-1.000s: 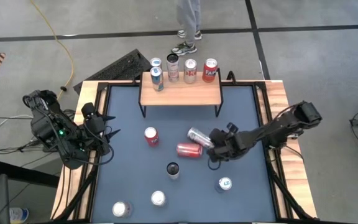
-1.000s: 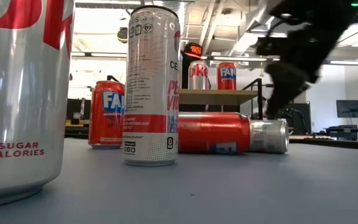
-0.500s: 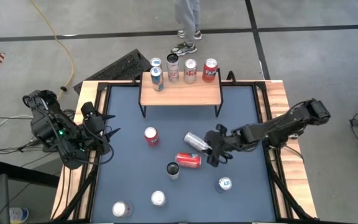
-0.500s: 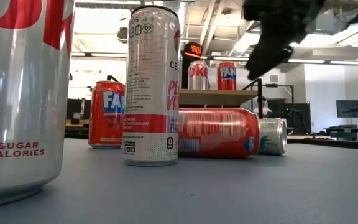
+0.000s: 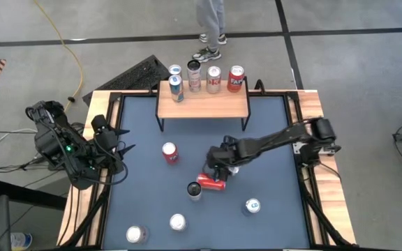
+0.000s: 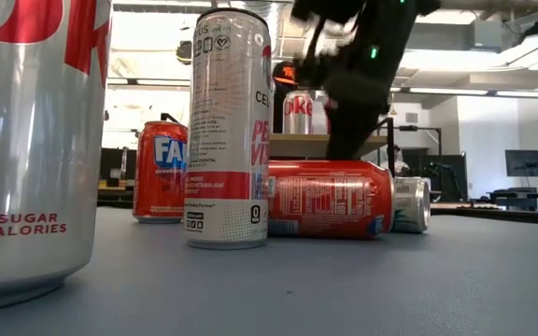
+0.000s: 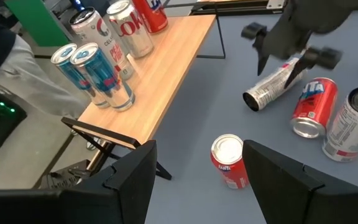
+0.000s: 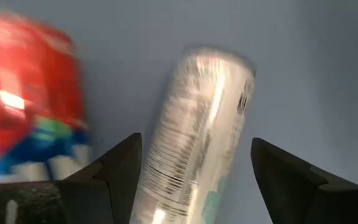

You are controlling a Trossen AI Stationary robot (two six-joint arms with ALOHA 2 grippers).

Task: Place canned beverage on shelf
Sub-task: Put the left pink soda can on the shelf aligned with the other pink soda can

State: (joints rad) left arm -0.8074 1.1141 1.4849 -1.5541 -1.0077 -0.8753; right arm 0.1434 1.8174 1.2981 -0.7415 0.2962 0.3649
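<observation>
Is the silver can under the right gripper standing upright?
No, the silver can lies on its side on the table beside a fallen red can, under the open right gripper.

Grey concrete floor (image 5: 354, 17) w/ dark seams, yellow cable (image 5: 67, 42) — person (image 5: 211, 21) standing behind table.

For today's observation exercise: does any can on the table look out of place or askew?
Yes. Two cans lie on their sides mid-table while the others stand upright: a silver can and a red can beside it. The right gripper is open directly over the silver one. The left gripper waits, open, at the table's left edge.
</observation>
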